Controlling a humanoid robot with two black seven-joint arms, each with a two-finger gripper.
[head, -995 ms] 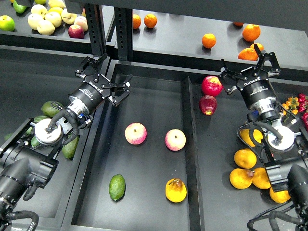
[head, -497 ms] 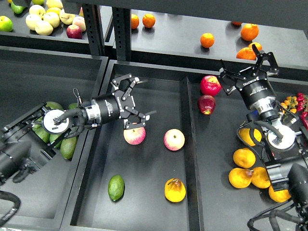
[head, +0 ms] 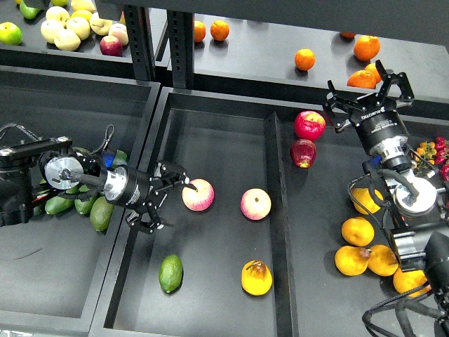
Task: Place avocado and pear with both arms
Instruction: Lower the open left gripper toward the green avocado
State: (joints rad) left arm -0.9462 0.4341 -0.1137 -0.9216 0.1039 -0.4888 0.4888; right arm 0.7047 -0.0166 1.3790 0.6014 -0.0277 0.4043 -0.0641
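Avocado [head: 170, 273] lies in the middle tray [head: 217, 140], near its front-left corner. Pear [head: 257, 277] sits beside it toward the front-right corner, stem up. Both rest free on the tray floor, well apart from each other, so you can take one with each arm without crowding.

Two pink-yellow apples [head: 198, 194] sit further back, mid-tray; not task items.

Left hand [head: 163, 200]: arm comes in low across the tray's left wall, gripper tilted well down, fingers spread wide and holding nothing. One fingertip is just beside the left apple; contact cannot be told. The avocado is toward the front edge from it, so you likely need to swing toward that edge and tip further down.

Right hand [head: 370, 95]: raised over the back of the right tray [head: 309, 246], near the two red apples [head: 309, 126], fingers wide, empty. It is well apart from the pear; a long reach across the divider is my estimate.
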